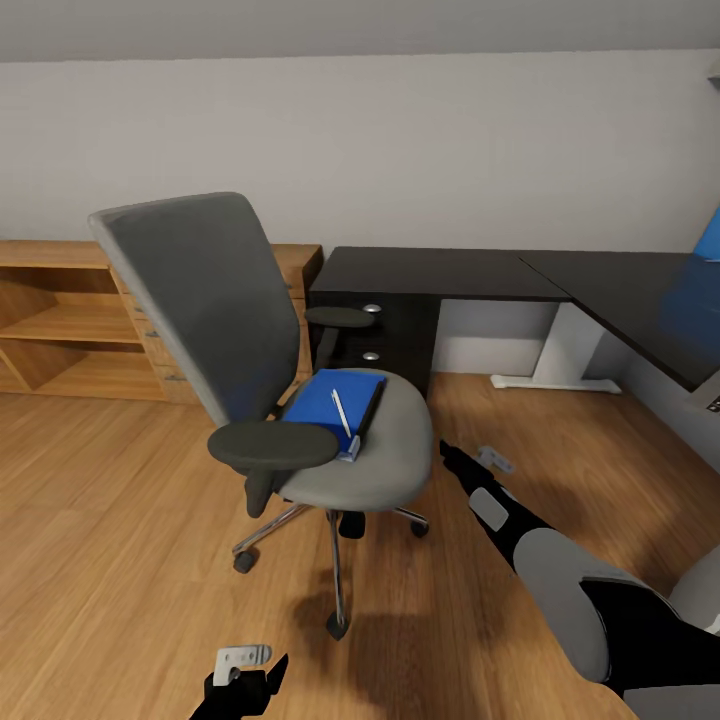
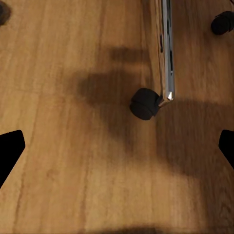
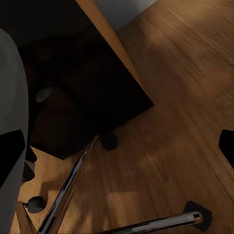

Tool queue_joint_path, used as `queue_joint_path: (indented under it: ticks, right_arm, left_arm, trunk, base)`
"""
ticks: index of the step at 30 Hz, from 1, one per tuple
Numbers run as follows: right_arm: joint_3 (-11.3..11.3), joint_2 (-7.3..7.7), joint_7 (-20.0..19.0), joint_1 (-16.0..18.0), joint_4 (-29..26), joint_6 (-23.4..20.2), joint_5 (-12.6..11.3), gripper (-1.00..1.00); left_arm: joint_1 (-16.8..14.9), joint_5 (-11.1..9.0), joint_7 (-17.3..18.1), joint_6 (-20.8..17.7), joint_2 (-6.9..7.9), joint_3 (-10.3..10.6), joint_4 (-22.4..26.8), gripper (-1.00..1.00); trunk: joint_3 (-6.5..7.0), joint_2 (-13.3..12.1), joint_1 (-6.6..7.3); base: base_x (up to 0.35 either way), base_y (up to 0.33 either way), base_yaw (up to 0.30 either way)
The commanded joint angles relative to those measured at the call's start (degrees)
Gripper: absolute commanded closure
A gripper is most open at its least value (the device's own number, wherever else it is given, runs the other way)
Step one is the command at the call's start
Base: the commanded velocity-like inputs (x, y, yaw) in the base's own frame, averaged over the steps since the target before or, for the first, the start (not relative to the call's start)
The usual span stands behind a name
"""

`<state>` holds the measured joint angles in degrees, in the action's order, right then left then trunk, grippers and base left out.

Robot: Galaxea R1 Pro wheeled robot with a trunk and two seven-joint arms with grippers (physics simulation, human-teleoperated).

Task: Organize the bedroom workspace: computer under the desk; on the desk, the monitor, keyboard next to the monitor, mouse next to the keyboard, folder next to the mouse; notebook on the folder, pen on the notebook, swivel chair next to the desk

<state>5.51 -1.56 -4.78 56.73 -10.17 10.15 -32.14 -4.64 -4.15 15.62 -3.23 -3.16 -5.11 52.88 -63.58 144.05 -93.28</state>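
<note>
The swivel chair (image 1: 370,470) stands on the wood floor, left of the black desk (image 1: 450,272), its grey back turned toward the oak shelving. On its seat lies the blue folder (image 1: 322,400), and a silver pen (image 1: 342,412) rests on top of it. My right gripper (image 1: 448,457) hovers low beside the seat's right edge; it is open in the right wrist view (image 3: 117,151), facing the chair's chrome legs (image 3: 68,185). My left gripper (image 2: 117,151) is open above a castor (image 2: 145,103) and sits low in the head view (image 1: 245,688). The notebook, computer and mouse are out of view.
A black drawer unit (image 1: 392,340) sits under the desk's left end, close behind the chair. Low oak shelving (image 1: 70,330) lines the wall at left. The desk's white leg (image 1: 565,350) stands at right. A blue shape (image 1: 710,235) is cut off by the picture's right edge.
</note>
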Motion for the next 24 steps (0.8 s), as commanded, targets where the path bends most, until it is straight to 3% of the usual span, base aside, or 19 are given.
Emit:
queue_joint_path:
  ticks: [1, 17, 24]
  right_arm:
    - [0.5, -0.03, -0.5, 0.0, 0.1, 0.2, -0.3, -1.0]
    - [0.5, 0.6, -0.5, 0.0, 0.1, -0.2, -0.3, -1.0]
    - [0.6, 1.13, -0.5, 0.1, -1.5, -3.4, -0.4, -1.0]
  left_arm:
    - [0.0, -0.4, 0.5, -0.3, -0.07, -0.2, 0.0, -1.0]
    - [0.0, -0.4, 0.5, -0.3, -0.08, -0.2, 0.0, -1.0]
    - [0.0, -0.4, 0.5, -0.3, -0.07, -0.2, 0.0, -1.0]
  trunk:
    - [-0.05, 0.0, 0.01]
    - [-0.05, 0.0, 0.01]
    - [-0.05, 0.0, 0.01]
  base:
    - [0.0, 0.0, 0.0]
    - [0.0, 0.0, 0.0]
    - [0.0, 0.0, 0.0]
